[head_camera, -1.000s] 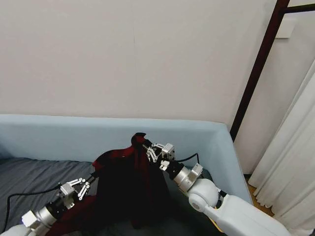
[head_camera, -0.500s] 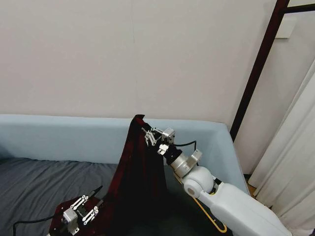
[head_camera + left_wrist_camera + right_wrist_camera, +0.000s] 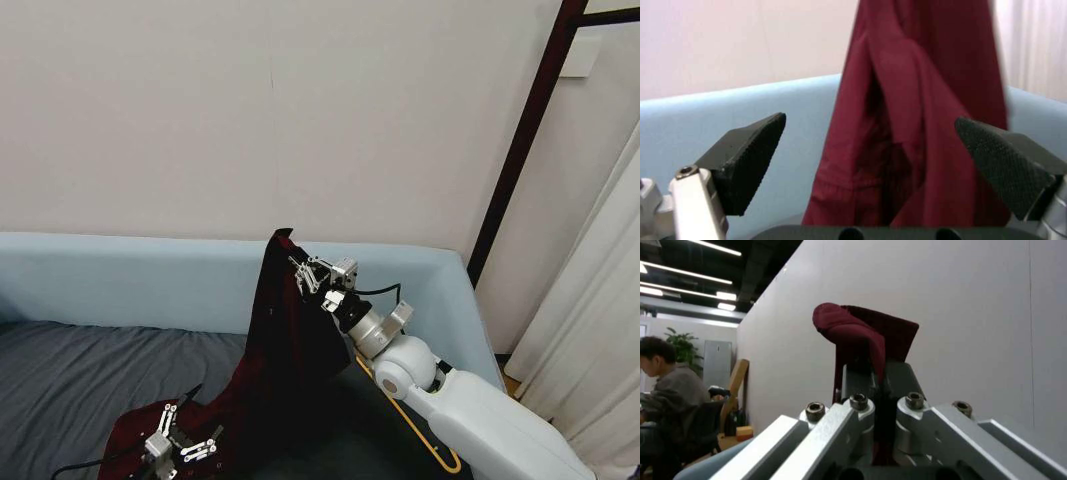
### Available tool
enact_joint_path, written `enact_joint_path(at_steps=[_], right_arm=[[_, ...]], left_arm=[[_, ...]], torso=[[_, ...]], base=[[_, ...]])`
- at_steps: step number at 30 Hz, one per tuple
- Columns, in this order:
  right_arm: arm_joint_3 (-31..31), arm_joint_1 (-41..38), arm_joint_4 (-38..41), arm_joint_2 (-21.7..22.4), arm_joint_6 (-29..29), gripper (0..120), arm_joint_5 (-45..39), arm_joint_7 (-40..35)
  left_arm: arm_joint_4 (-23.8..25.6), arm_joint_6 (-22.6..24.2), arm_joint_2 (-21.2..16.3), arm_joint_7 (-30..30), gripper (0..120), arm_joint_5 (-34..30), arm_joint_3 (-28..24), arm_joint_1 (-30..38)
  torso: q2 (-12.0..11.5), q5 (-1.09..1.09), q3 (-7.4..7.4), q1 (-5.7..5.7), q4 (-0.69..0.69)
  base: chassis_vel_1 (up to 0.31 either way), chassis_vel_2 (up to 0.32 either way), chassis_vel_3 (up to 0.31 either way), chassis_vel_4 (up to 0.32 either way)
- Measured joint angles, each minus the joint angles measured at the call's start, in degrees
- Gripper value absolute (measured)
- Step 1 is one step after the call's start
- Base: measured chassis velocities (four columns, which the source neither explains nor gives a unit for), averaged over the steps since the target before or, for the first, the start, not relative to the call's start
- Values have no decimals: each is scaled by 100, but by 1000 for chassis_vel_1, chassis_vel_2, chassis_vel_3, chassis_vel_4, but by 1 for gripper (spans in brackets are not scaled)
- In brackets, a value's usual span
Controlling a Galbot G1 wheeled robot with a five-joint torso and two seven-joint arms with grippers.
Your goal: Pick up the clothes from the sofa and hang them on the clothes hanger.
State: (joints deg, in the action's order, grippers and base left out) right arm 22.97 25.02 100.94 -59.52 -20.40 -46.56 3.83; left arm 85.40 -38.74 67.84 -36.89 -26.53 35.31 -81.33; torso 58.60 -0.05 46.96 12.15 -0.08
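Plainly, head view, right gripper [image 3: 303, 272]: raised before the top edge of the sofa [image 3: 120, 280] back, near its right end; fingers pinched on the upper edge of the dark red garment [image 3: 290, 340]
Head view, garment: hangs from that pinch in a long drape down across the backrest; its lower part spreads onto the grey seat cushion [image 3: 60, 375] toward the front edge
Head view, left gripper [image 3: 185, 445]: low at the front edge of the seat, over the spread hem; fingers apart, nothing between them; whether it touches the cloth I cannot tell
Head view, dark pole [image 3: 520, 150]: upright beyond the sofa's right end, beside a pale curtain [image 3: 600, 330]
Left wrist view, left gripper [image 3: 870, 122]: both black pads [image 3: 747, 155] splayed wide; the garment [image 3: 920, 100] hangs ahead, apart from both, against the pale blue backrest [image 3: 740, 105]
Right wrist view, right gripper [image 3: 870, 375]: fingers pressed together with a fold of the garment [image 3: 853, 330] nipped between them; the fold bunches above the fingertips, the white wall [image 3: 973, 315] behind
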Motion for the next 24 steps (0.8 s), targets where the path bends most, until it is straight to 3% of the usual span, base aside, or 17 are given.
enact_joint_path(at_steps=[11,24], right_arm=[[27,34,100,39,10,0,19,6],[65,45,264,2,34,0,-2,-5]], left_arm=[[-519,-26,-32,-322,100,-410,51,206],[-638,-44,571,135,100,321,-218,382]], torso=[[0,0,0,0,1],[0,0,0,0,0]], base=[[0,0,0,0],[0,0,0,0]])
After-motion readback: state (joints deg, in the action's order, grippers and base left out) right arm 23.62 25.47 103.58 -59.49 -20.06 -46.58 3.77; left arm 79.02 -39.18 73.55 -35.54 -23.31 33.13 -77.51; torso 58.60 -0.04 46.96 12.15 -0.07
